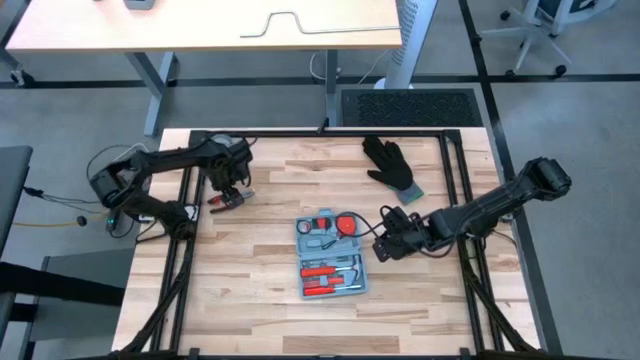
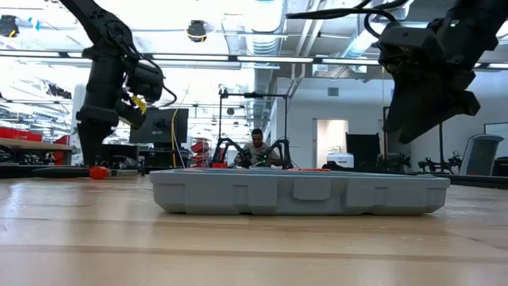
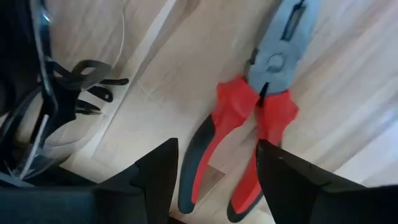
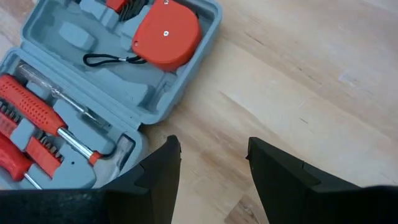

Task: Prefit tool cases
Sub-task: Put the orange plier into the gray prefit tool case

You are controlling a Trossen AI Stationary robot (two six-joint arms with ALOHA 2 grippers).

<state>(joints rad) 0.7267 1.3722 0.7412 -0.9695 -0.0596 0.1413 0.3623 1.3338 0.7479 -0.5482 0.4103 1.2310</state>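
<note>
**A:** Where is the tool case?

**B:** The tool case [image 1: 331, 253] lies open and flat near the middle of the wooden table [image 1: 260, 310], slightly toward the near edge. It is blue-grey. A round red tape measure [image 4: 166, 32] sits in a recess at its far end, and red-handled tools fill recesses nearer the front. Its long axis runs roughly far to near, tilted a little.

**A:** Which hand is closer to it?

**B:** The right hand [image 1: 385, 247] is much closer. It hovers just beside the case's right edge, near the far corner with the tape measure. In the right wrist view its two dark fingers [image 4: 158, 171] stand parted, with only bare wood between them, holding nothing.

**A:** And the left hand?

**B:** The left hand [image 1: 232, 192] is well apart from the case, toward the far left of the table. It sits over a pair of red-handled pliers [image 3: 258, 112] lying loose on the wood. Its fingers are spread wide on either side of the handles and have not closed on them.

**A:** What does the next move turn on?

**B:** Probably the pliers. The case lies to the right of them and nearer the front, so the left hand would carry them that way. Which recess is free for them, I cannot tell.

**A:** Anything else on the table?

**B:** A black glove [image 1: 390, 164] lies at the far side.
</note>
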